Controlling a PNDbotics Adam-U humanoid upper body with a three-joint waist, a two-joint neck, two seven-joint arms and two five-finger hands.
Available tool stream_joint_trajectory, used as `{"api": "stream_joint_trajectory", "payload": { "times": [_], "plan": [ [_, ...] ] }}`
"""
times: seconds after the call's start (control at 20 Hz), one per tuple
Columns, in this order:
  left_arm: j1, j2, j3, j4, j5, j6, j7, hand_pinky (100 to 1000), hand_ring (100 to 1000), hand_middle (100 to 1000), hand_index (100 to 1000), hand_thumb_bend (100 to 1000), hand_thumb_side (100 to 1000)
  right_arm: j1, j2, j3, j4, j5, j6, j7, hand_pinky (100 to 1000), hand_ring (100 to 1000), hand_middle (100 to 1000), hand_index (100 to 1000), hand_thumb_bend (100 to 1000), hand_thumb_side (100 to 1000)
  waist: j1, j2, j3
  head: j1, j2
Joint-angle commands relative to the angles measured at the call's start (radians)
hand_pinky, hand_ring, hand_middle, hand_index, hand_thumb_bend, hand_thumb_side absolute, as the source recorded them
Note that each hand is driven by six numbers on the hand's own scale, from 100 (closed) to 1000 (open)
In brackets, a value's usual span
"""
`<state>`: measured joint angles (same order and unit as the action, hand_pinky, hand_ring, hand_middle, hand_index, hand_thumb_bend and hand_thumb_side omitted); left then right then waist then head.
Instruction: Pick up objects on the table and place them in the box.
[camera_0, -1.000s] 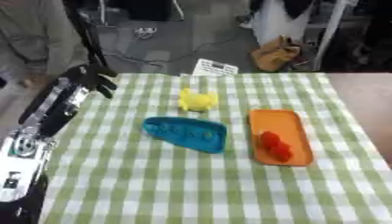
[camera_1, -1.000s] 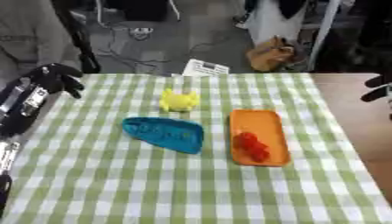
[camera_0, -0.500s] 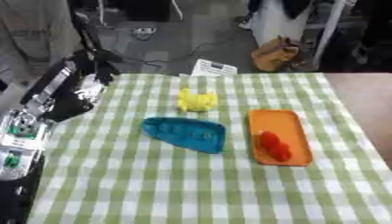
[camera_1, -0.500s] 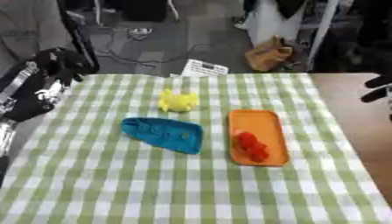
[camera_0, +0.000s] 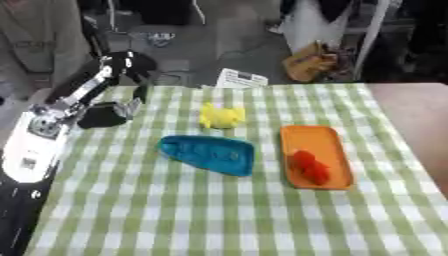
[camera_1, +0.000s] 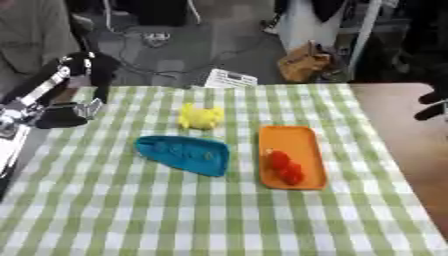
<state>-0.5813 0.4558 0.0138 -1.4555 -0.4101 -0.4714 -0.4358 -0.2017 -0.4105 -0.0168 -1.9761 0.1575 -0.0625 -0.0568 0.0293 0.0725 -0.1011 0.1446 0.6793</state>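
A yellow toy (camera_0: 220, 116) sits at the far middle of the green checked cloth. In front of it lies a blue, boat-shaped dish (camera_0: 210, 154). To the right an orange tray (camera_0: 318, 136) holds a red object (camera_0: 309, 166). My left arm comes up along the left side, and its black left hand (camera_0: 129, 62) hangs over the table's far left corner. The fingers point roughly level, relaxed, with nothing in them, well left of the yellow toy. Only dark fingers of my right hand (camera_1: 432, 104) show at the right edge, away from all objects.
A white card (camera_0: 240, 78) with a barcode lies at the cloth's far edge. Bare brown tabletop (camera_0: 411, 120) lies right of the cloth. On the floor beyond stand a tan bag (camera_0: 308, 62) and some cables. A person stands at the far left.
My left arm has shifted a little and turned the hand, which stays at about the same height near the far left corner. The objects and the right hand have not moved.
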Motion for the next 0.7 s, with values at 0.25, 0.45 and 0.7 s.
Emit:
{"api": "stream_joint_trajectory", "payload": {
  "times": [0.25,0.45,0.7],
  "plan": [
    [-0.178,-0.037,-0.063,0.169,-0.114,0.004,-0.112,686,738,813,870,100,265,-0.01,-0.025,-0.001,-0.024,-0.003,-0.001,0.003,519,603,738,753,100,686,-0.014,-0.017,-0.003,-0.004,-0.012],
    [-0.258,-0.092,-0.079,0.271,-0.177,0.064,-0.174,674,729,803,866,100,360,-0.011,-0.024,-0.002,-0.024,-0.004,-0.001,0.003,519,603,738,753,100,685,-0.016,-0.017,-0.003,-0.008,-0.015],
    [-0.301,-0.129,-0.067,0.397,-0.254,0.12,-0.203,674,730,800,865,110,449,-0.011,-0.023,0.0,-0.024,-0.005,-0.001,0.004,519,603,738,753,100,685,-0.017,-0.018,-0.005,-0.008,-0.019]
  ]
}}
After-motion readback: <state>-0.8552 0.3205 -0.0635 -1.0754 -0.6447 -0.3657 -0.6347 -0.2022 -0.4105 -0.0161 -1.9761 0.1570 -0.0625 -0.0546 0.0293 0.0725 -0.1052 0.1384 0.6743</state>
